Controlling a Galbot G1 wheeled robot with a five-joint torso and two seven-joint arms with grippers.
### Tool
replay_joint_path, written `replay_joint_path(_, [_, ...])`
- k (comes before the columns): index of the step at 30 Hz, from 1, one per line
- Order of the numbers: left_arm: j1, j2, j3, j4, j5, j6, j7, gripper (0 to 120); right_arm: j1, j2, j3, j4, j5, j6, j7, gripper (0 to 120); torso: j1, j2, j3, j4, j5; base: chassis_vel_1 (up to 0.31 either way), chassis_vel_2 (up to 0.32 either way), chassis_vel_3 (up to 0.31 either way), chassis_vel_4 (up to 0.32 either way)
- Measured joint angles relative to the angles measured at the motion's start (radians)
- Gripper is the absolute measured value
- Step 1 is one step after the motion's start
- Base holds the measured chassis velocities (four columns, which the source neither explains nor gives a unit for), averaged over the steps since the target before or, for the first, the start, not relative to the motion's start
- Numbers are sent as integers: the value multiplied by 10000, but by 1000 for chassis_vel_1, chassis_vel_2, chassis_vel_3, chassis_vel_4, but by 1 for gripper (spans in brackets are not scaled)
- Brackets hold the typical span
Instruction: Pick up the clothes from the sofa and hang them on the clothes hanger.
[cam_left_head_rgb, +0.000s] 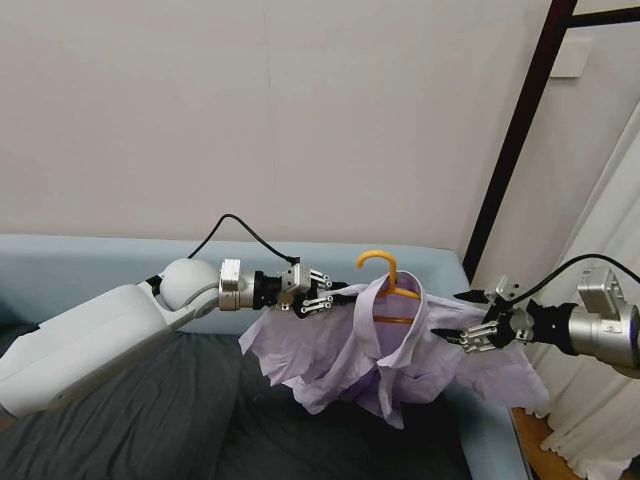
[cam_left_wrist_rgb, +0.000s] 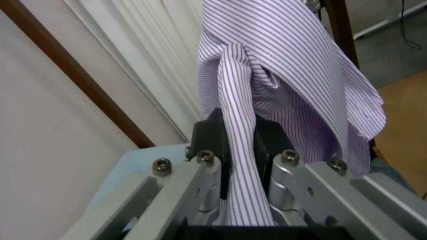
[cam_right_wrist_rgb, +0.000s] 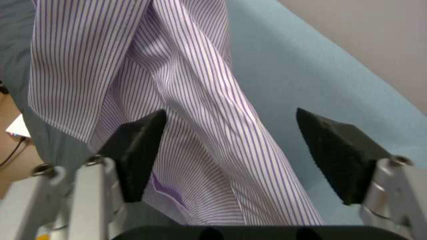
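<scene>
I'm counting one striped shirt and one yellow hanger, both hanging over the sofa, and there's just one of those too. One dark blanket is lying on the sofa. Two grippers are showing over it: left gripper, right gripper.

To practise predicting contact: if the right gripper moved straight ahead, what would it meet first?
Most likely the striped shirt, whose fabric lies within the open right gripper.

Lilac striped shirt draped crumpled over yellow hanger, above sofa.
</scene>
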Motion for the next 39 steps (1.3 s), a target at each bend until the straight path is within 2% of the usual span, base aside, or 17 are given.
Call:
replay_joint_path(5, [-11,-11,43,-22,-3,0,7,8,-36,-3,-35,51,-14,14,-55,50,0,0,0,0,0,0,0,0,0])
replay_joint_path(6, [-11,-11,43,-22,-3,0,7,8,-36,-3,-35,51,-14,14,-55,50,0,0,0,0,0,0,0,0,0])
replay_joint_path(9, [-15,12,47,-96,-14,0,9,8,-100,-19,-79,144,-70,14,-88,36,0,0,0,0,0,0,0,0,0])
replay_joint_path(11, [-5,25,43,-106,-17,-1,9,8,-105,-14,-87,168,-71,13,-91,34,0,0,0,0,0,0,0,0,0])
replay_joint_path(14, [76,104,-3,-169,-17,-1,13,8,-115,1,-101,230,-72,12,-104,19,0,0,0,0,0,0,0,0,0])
replay_joint_path(18, [160,143,-97,-206,-20,0,-46,8,-122,17,-115,299,-76,10,-149,11,0,0,0,0,-1,0,0,0,0])
replay_joint_path(29, [258,305,-194,-341,172,13,-289,8,-135,92,-144,345,-304,141,-185,10,0,0,0,0,-1,0,0,0,0])
replay_joint_path(31, [261,339,-246,-333,287,29,-475,18,-135,128,-146,311,-376,175,-140,8,0,0,0,0,0,0,0,0,0])
replay_joint_path(33, [261,337,-280,-328,319,34,-579,20,-135,150,-146,306,-391,195,-109,8,0,0,0,0,-1,0,0,0,0])
replay_joint_path(37, [253,245,-543,-225,613,188,-1418,39,-102,355,-141,215,-488,289,235,8,0,0,0,-1,0,0,0,0,0])
replay_joint_path(39, [248,240,-566,-219,658,207,-1478,42,-94,391,-138,207,-483,292,282,8,0,0,0,-1,-1,0,0,0,0])
